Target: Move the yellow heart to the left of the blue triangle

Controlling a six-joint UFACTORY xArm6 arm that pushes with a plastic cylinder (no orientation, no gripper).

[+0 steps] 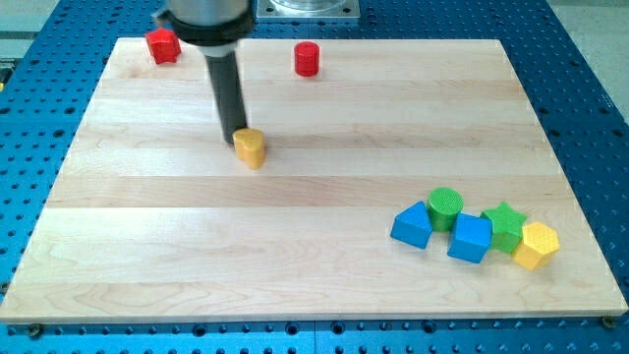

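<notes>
The rod's tip (pixel 238 135) stands against the upper-left edge of the yellow heart (pixel 251 147), which lies in the upper-left middle of the wooden bench (pixel 197 256), well apart from the blue triangle (pixel 412 225) at the lower right. The step in hand looks like the opening of a long push: the tip is placed to drive the heart toward the view's lower right. The next move probably calls for a steady diagonal push that stops just short of the triangle's left side, with small corrections if the heart slips off the rod. The arm carries no pincer, so there is nothing to release or clench. Beside the triangle sit a green cylinder (pixel 445 206), a blue cube (pixel 470 238), a green star (pixel 505 225) and a yellow hexagon (pixel 536 244); a red block (pixel 162 45) and a red cylinder (pixel 308 59) lie near the top edge. No containers are in view.
</notes>
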